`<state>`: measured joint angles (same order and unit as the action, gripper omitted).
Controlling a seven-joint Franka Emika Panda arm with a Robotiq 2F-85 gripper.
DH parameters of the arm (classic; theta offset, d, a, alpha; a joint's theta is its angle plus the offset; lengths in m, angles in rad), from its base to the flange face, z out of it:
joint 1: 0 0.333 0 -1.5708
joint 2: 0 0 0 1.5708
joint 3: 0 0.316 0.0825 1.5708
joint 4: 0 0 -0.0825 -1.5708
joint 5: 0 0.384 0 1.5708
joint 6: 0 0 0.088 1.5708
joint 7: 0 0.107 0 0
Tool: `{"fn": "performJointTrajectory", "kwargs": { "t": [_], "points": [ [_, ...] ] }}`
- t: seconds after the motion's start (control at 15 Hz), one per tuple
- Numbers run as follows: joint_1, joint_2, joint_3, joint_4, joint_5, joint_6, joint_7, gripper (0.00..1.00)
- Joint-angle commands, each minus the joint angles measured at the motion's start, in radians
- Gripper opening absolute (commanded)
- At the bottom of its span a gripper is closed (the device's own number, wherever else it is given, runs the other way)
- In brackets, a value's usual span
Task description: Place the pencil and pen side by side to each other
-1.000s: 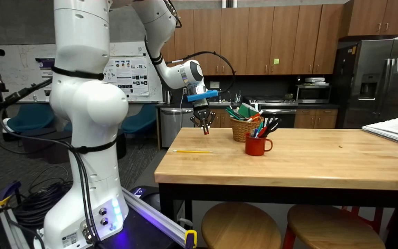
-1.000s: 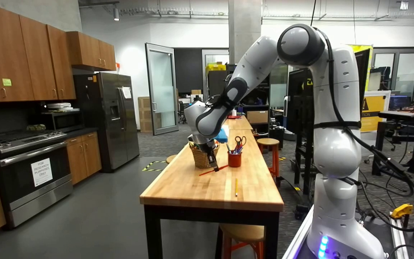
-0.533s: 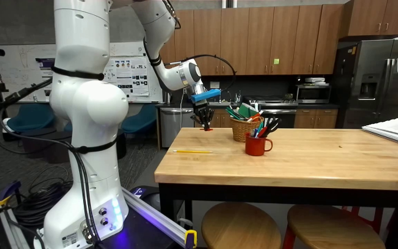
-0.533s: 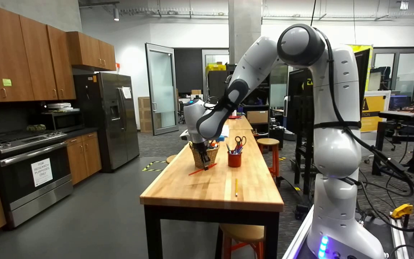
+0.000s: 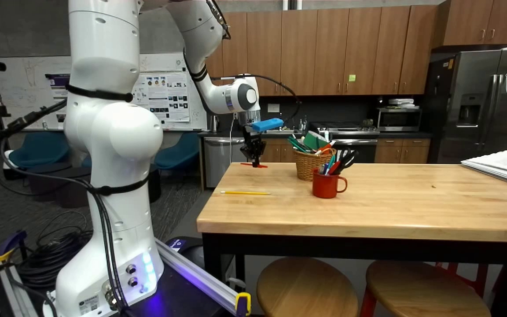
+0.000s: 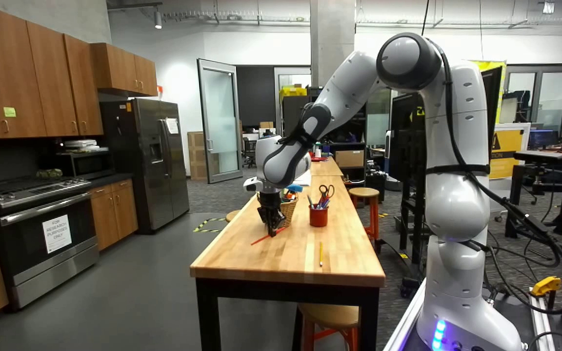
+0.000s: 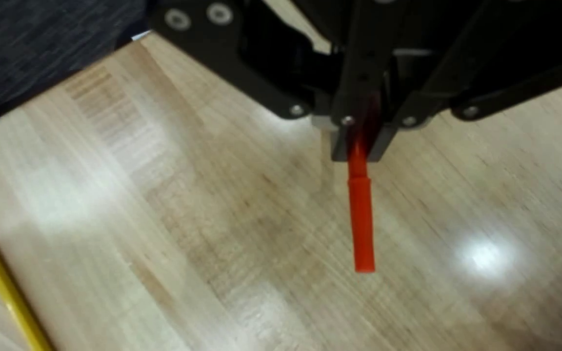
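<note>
The red pen (image 7: 363,224) is gripped between the pads of my gripper (image 7: 357,153), one end pointing down the wrist view. My gripper also shows in both exterior views (image 5: 255,164) (image 6: 273,233), with the pen (image 6: 260,240) crosswise at its tips. The pen seems to hang a little above the wooden table, towards the far edge; the exact height is unclear. The yellow pencil (image 5: 244,193) lies flat on the table, apart from the gripper; it also shows in an exterior view (image 6: 321,254) and at the wrist view's lower left (image 7: 5,287). Pen and pencil are not parallel.
A wicker basket (image 5: 307,167) with pens and tools stands near the gripper. A red mug (image 5: 325,186) with scissors and pens stands beside it. The table (image 5: 368,215) ends close to the pencil. A notebook (image 5: 504,165) lies at the far right in an exterior view.
My gripper has turned and moved with the pen, away from the mug. The pen, seen almost end-on before in an exterior view, now shows lengthwise there. The pencil has not moved.
</note>
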<state>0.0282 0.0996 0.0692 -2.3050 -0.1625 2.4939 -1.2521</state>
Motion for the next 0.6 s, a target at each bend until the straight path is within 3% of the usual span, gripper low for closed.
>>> {"fn": "performJointTrajectory", "kwargs": {
  "t": [0.0,0.2,0.53],
  "points": [
    [-0.021,-0.032,0.018,-0.010,0.105,-0.045,-0.272,0.02],
    [-0.034,-0.049,0.001,-0.003,0.143,-0.115,-0.468,0.02],
    [-0.045,-0.087,-0.028,-0.016,0.117,-0.190,-0.592,0.02]
  ]
}}
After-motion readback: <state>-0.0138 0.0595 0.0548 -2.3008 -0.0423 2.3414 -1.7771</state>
